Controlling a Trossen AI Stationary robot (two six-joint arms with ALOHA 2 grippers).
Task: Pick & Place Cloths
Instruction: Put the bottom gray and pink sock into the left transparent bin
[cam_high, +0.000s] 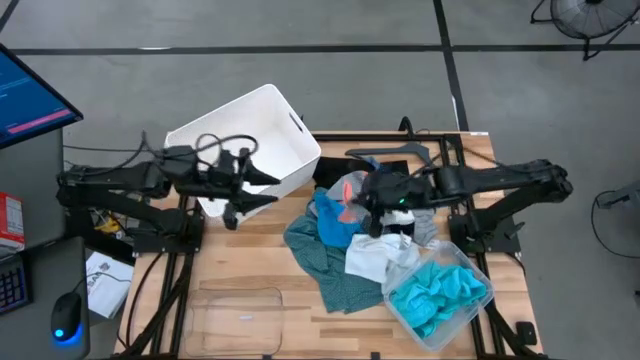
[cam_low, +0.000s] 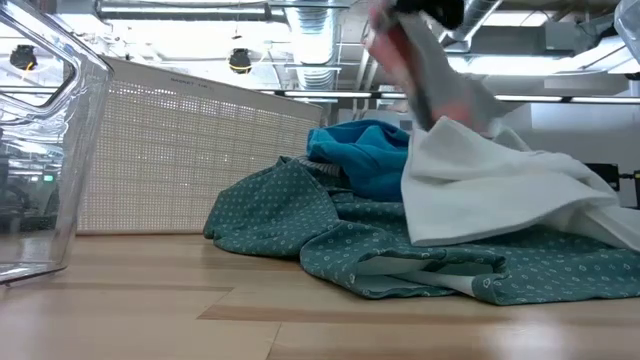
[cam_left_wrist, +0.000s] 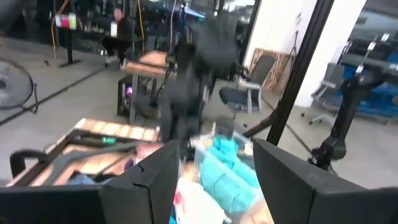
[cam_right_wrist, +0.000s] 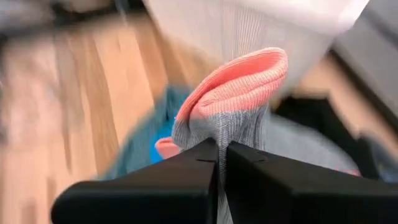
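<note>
Overhead, we see a grey floor crossed by dark lines around a light wooden table (cam_high: 250, 262) on a black frame, with a fan at the far right corner of the room and a lit blue screen (cam_high: 30, 95) at the left edge. From table height we look past the cloths into a bright hall with ceiling ducts and lamps; the left wrist view adds office chairs, further tables and a person far off in the background. On the table's far left part a white plastic bin (cam_high: 250, 135) stands upright, and a clear plastic box (cam_high: 235, 318) stands at the near edge. Next in size comes the heap of cloths near the middle: a dark teal-green patterned cloth (cam_low: 400, 255) spread flat on the wood, a white cloth (cam_low: 490, 195) draped over it, and a blue one (cam_low: 365, 155) bunched behind. A second clear container at the near right corner holds bright turquoise cloths (cam_high: 438, 290). A black hanger (cam_high: 395, 152) lies at the far edge. Our left gripper (cam_high: 238, 200) hovers beside the bin with its fingers partly apart and nothing between them. Our right gripper (cam_right_wrist: 222, 158) hangs above the heap with its fingers pinched tight on a grey-with-orange cloth (cam_right_wrist: 239, 99), which is lifted clear of the table while its grey end trails down toward the white cloth.
</note>
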